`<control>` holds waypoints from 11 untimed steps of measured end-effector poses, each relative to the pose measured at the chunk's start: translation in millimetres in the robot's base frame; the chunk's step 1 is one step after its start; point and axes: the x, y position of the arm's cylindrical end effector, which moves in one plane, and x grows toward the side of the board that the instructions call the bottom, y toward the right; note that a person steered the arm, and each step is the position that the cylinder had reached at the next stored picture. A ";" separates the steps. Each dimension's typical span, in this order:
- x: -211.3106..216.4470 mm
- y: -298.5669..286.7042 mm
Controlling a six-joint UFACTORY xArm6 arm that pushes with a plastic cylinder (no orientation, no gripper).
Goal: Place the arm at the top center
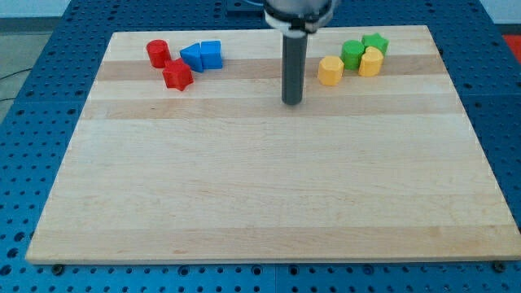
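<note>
My tip rests on the wooden board near the view's top centre, with no block touching it. To its right lie a yellow hexagon block, a yellow rounded block, a green cylinder block and a green star block, all bunched together. To its left, near the view's top left, lie a red cylinder block, a red star block, a blue triangular block and a blue cube block.
The board sits on a blue perforated table that shows on all sides.
</note>
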 end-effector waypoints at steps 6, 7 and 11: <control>-90.6 -15.8; -91.2 -15.8; -107.5 -99.8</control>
